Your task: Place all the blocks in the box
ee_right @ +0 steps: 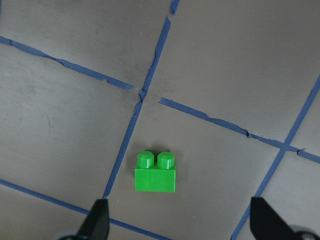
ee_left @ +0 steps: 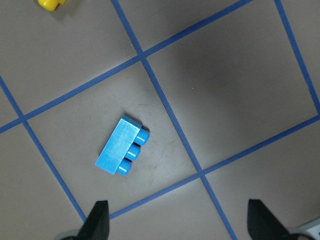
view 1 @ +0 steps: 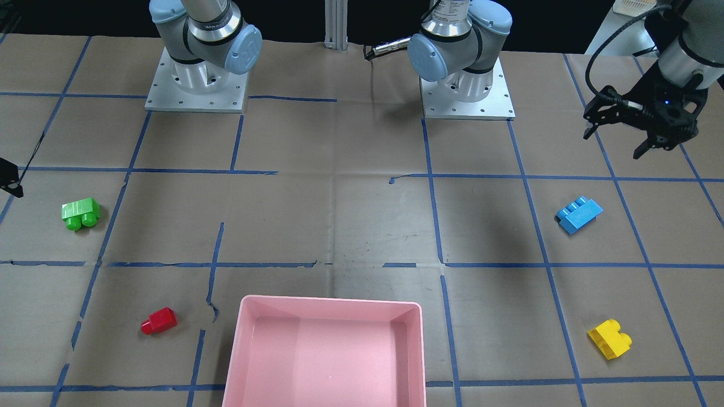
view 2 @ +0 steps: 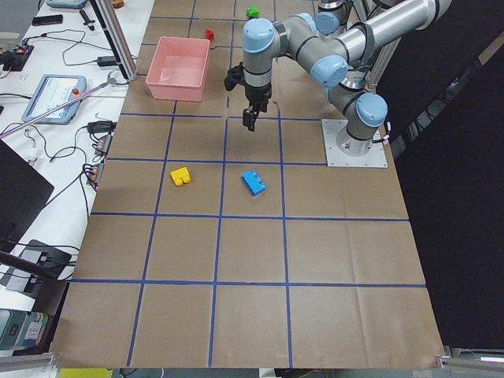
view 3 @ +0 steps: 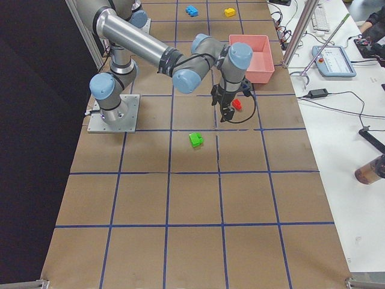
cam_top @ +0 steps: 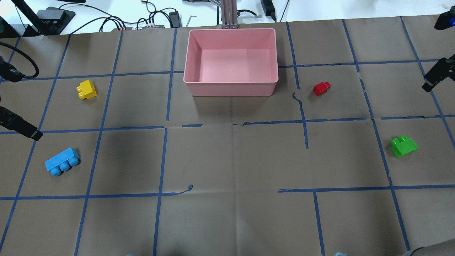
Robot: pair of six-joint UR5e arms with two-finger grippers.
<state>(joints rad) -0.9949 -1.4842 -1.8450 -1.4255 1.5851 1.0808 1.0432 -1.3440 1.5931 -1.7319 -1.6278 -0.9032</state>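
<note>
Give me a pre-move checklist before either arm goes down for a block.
1. The box is empty: ok, nothing lies in it.
2. The left gripper is open: ok, fingers wide apart with nothing between them.
3. The right gripper is open: ok, likewise empty.
4. The blue block is centred under the left gripper: not ok, it lies off toward one finger in the wrist view.
5. The green block is within the right gripper's span: ok, only slightly off centre.
6. The blocks are clear of each other: ok, the red block and the yellow block also lie alone.
</note>
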